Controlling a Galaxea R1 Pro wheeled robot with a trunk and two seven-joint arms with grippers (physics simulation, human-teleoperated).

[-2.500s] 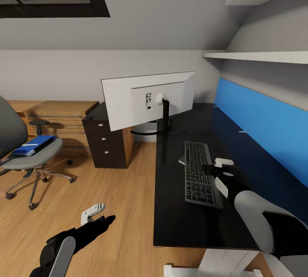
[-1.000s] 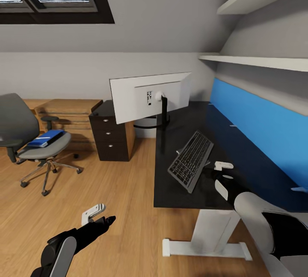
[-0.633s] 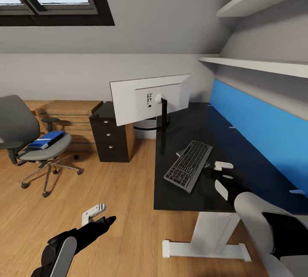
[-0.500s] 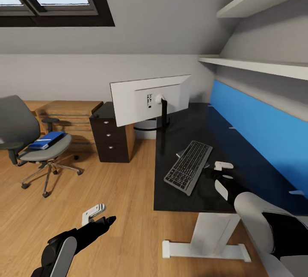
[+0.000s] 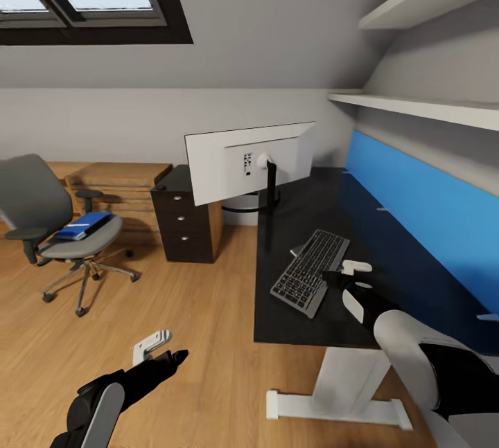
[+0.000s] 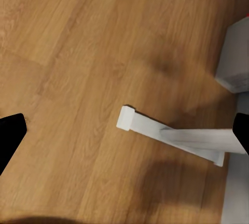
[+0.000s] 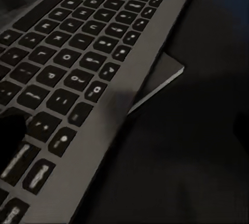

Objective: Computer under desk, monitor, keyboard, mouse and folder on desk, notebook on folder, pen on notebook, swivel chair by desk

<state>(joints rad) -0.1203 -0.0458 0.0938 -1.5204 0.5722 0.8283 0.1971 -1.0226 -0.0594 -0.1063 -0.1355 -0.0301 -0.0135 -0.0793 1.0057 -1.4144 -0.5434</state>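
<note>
Keyboard (image 5: 310, 271), slim dark slab, lies askew near black desk's (image 5: 298, 316) front edge; white-backed monitor (image 5: 247, 160) at far corner. Blue folder (image 5: 83, 225) on grey swivel chair (image 5: 66, 233). Right gripper (image 5: 346, 275) beside keyboard, opening unclear; left gripper (image 5: 158, 350) holds nothing.

— Where's the keyboard (image 5: 309, 271)?
— On the black desk (image 5: 305, 323), lying at an angle, its far end toward one o'clock; a thin grey slab shows under one edge.
— And the monitor (image 5: 249, 160)?
— Upright at the desk's far end, at eleven o'clock from the keyboard, its pale back facing the camera.
— The folder (image 5: 83, 225)?
— Blue, flat on the seat of the swivel chair (image 5: 62, 226), at nine o'clock, well apart from the desk.
</note>
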